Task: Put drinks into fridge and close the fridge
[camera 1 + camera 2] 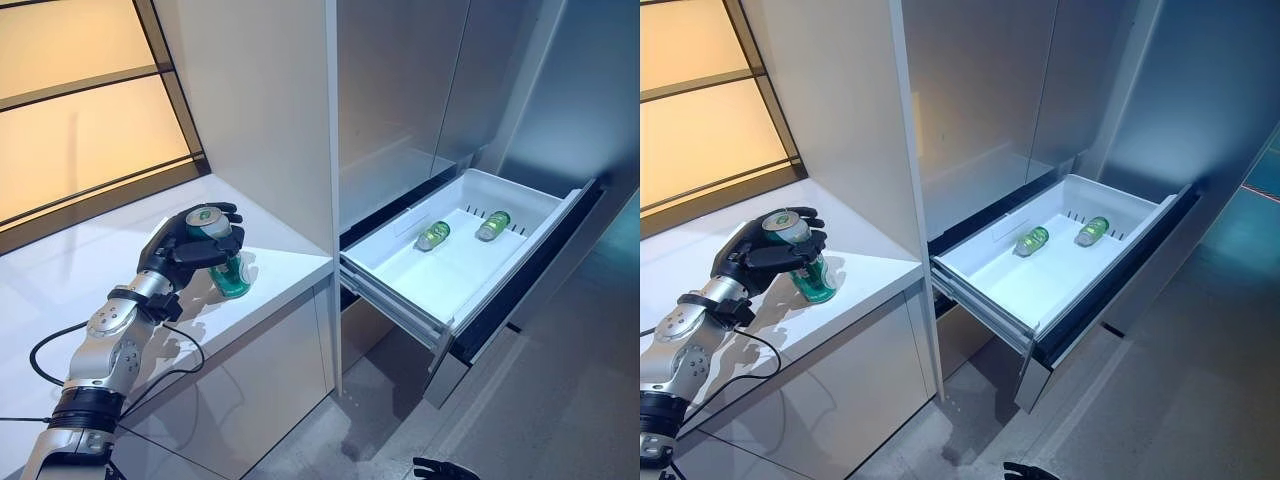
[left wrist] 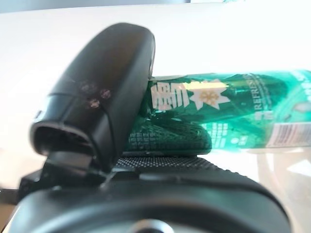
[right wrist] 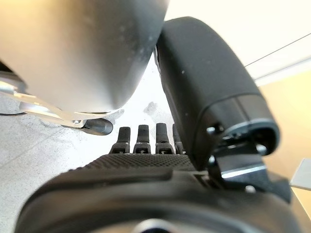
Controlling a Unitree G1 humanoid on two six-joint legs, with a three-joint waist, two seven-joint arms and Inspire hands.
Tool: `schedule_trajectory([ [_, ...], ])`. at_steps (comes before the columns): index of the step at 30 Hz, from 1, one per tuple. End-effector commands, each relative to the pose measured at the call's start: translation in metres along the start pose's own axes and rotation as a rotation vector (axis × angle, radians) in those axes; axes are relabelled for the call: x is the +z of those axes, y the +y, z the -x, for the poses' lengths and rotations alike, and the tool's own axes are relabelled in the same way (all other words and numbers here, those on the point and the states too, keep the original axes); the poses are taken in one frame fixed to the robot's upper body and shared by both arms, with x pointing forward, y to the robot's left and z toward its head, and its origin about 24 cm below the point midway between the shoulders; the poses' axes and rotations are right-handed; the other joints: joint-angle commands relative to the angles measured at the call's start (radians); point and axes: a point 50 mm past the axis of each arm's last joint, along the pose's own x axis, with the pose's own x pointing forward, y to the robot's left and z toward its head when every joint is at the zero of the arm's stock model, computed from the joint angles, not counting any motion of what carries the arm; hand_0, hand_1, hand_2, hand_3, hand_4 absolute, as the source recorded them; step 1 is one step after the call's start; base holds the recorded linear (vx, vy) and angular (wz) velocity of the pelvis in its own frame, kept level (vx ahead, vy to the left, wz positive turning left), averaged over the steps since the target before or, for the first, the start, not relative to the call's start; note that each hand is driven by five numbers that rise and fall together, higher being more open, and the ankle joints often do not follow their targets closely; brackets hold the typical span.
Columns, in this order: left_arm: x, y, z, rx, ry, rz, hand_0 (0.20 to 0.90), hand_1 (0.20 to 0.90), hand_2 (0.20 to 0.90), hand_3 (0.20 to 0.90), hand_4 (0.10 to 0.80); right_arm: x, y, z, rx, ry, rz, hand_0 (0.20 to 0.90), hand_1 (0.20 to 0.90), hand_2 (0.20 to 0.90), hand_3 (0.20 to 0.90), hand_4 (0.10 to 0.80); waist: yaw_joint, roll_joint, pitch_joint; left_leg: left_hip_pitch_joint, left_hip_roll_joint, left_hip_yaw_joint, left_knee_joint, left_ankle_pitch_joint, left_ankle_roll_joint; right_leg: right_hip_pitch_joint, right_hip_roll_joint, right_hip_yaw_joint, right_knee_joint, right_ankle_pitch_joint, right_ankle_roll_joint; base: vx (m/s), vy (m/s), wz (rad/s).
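My left hand (image 1: 190,250) is curled round the upper part of a green can (image 1: 232,278) on the white counter (image 1: 90,250), near its front right corner. The can leans a little, with its base at or just above the counter top. In the left wrist view the thumb (image 2: 102,97) lies across the can (image 2: 233,111). The fridge's lower drawer (image 1: 400,270) stands pulled out to the right, and green cans (image 1: 433,235) lie on their sides at its back. My right hand (image 3: 146,170) hangs low over the floor with straight fingers (image 3: 143,138), holding nothing.
A tall white panel (image 1: 260,100) stands between the counter and the fridge. The fridge's upper steel doors (image 1: 400,100) are shut. The open drawer's dark front (image 1: 530,290) juts into the grey floor space (image 1: 560,400) on the right.
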Motion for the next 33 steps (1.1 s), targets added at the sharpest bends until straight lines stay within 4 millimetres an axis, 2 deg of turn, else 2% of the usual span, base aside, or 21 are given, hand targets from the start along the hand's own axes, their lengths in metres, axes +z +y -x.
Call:
schedule_trajectory([
  [1,0.07,-0.008,-0.024,-0.042,-0.328,0.036,0.3,0.3,0.3,0.2,0.1,0.011,-0.018,0.005,-0.009,-0.03,0.025,0.9,0.9,0.9,0.9,0.8,-0.007,0.019,-0.023,0.006,0.012,0.036,0.022,-0.076,-0.042,-0.042,0.004,-0.013,0.089,-0.09,0.047,0.0,0.0,0.0],
  [4,0.081,-0.015,-0.024,-0.084,-0.377,0.037,0.3,0.3,0.3,0.2,0.1,0.032,-0.014,0.004,0.011,-0.159,0.033,0.9,0.9,0.9,0.9,0.8,-0.008,0.018,-0.023,0.004,0.013,0.037,0.024,-0.076,-0.041,-0.044,0.003,-0.013,0.091,-0.09,0.046,0.0,0.0,0.0],
  [6,0.091,-0.025,-0.023,-0.145,-0.432,0.031,0.3,0.3,0.3,0.2,0.1,0.06,-0.006,0.006,0.042,-0.308,0.112,0.9,0.9,0.9,0.9,0.8,-0.011,0.017,-0.021,0.002,0.014,0.036,0.025,-0.075,-0.04,-0.046,0.002,-0.013,0.094,-0.089,0.045,0.0,0.0,0.0],
  [8,0.098,-0.032,-0.023,-0.187,-0.464,0.028,0.3,0.3,0.3,0.2,0.1,0.078,0.001,0.008,0.063,-0.397,0.16,0.9,0.9,0.9,0.9,0.8,-0.014,0.016,-0.02,0.001,0.014,0.034,0.025,-0.074,-0.039,-0.047,0.001,-0.015,0.095,-0.089,0.045,0.0,0.0,0.0],
  [11,0.111,-0.05,-0.02,-0.299,-0.544,0.023,0.3,0.3,0.3,0.2,0.1,0.122,0.028,0.023,0.145,-0.617,0.277,0.9,0.9,0.9,0.9,0.8,-0.024,0.012,-0.017,0.0,0.013,0.032,0.021,-0.07,-0.038,-0.05,-0.001,-0.017,0.096,-0.088,0.047,-0.006,-0.002,-0.01],
  [13,0.115,-0.064,-0.015,-0.383,-0.598,0.025,0.3,0.3,0.3,0.2,0.1,0.147,0.049,0.04,0.204,-0.762,0.342,0.9,0.9,0.9,0.9,0.8,-0.034,0.009,-0.016,-0.001,0.013,0.031,0.017,-0.067,-0.038,-0.053,-0.003,-0.017,0.096,-0.087,0.049,-0.008,-0.005,-0.02],
  [14,0.117,-0.073,-0.009,-0.454,-0.632,0.024,0.3,0.3,0.3,0.2,0.1,0.165,0.061,0.057,0.255,-0.876,0.371,0.9,0.9,0.9,0.9,0.8,-0.039,0.007,-0.015,-0.001,0.014,0.03,0.015,-0.066,-0.038,-0.054,-0.004,-0.018,0.095,-0.085,0.051,-0.011,-0.009,-0.06],
  [21,0.098,-0.103,0.012,-0.697,-0.676,0.031,0.3,0.3,0.3,0.2,0.1,0.23,0.083,0.135,0.431,-1.271,0.406,0.9,0.9,0.9,0.9,0.8,-0.041,0.007,-0.007,-0.005,0.013,0.024,0.011,-0.057,-0.03,-0.066,0.0,0.0,0.096,-0.071,0.051,-0.012,-0.005,-0.06],
  [23,0.096,-0.106,0.013,-0.719,-0.673,0.024,0.3,0.3,0.3,0.2,0.1,0.236,0.086,0.142,0.446,-1.308,0.406,0.9,0.9,0.9,0.9,0.8,-0.04,0.009,-0.006,-0.005,0.013,0.023,0.011,-0.057,-0.028,-0.067,0.0,0.004,0.096,-0.07,0.051,0.0,0.0,0.0],
  [26,0.093,-0.115,0.016,-0.785,-0.658,0.008,0.3,0.3,0.3,0.2,0.1,0.253,0.096,0.168,0.48,-1.411,0.42,0.9,0.9,0.9,0.9,0.8,-0.038,0.01,-0.008,-0.01,0.011,0.017,0.013,-0.056,-0.023,-0.071,0.006,0.018,0.092,-0.066,0.047,-0.008,-0.018,-0.04],
  [33,0.089,-0.128,0.018,-0.867,-0.607,0.001,0.3,0.3,0.3,0.2,0.1,0.261,0.107,0.185,0.619,-1.424,0.448,0.9,0.9,0.9,0.9,0.8,-0.038,0.004,-0.009,-0.015,0.011,0.008,0.022,-0.053,-0.024,-0.07,0.022,0.031,0.085,-0.062,0.038,-0.003,-0.059,-0.01],
])
